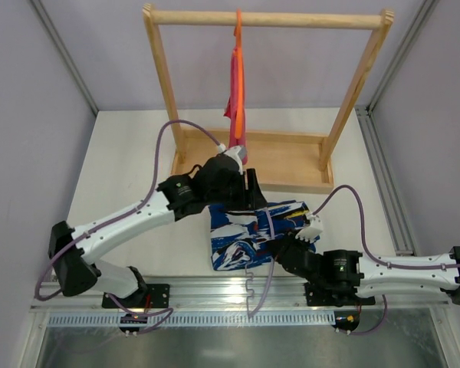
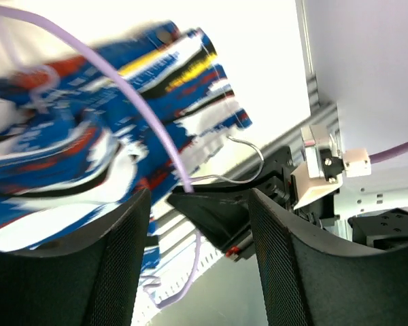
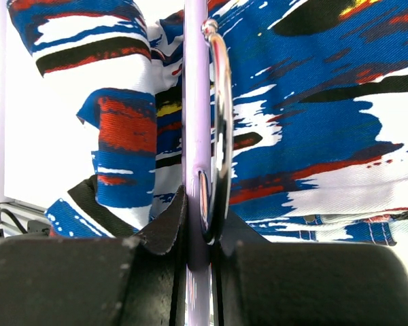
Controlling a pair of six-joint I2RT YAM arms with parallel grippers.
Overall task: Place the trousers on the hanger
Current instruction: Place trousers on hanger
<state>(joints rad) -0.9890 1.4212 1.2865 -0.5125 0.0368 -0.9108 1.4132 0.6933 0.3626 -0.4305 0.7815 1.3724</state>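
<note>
The trousers (image 1: 241, 236), printed in blue, white, red and black, lie folded beneath the lilac hanger (image 1: 270, 227) in front of the arm bases. The hanger's silver hook (image 1: 249, 288) points to the right. My right gripper (image 1: 293, 244) is shut on the hanger; in the right wrist view its jaws (image 3: 202, 238) pinch the lilac neck (image 3: 196, 129) beside the metal hook (image 3: 222, 115), with the trousers (image 3: 313, 109) behind. My left gripper (image 1: 251, 193) hovers at the trousers' far edge. In the left wrist view it (image 2: 198, 204) stands open and empty, near the trousers (image 2: 81, 129).
A wooden rack (image 1: 268, 18) stands at the back on a wooden base (image 1: 287, 165). An orange hanger with pink cloth (image 1: 238, 84) hangs from its bar. A metal rail (image 1: 215, 295) runs along the near edge.
</note>
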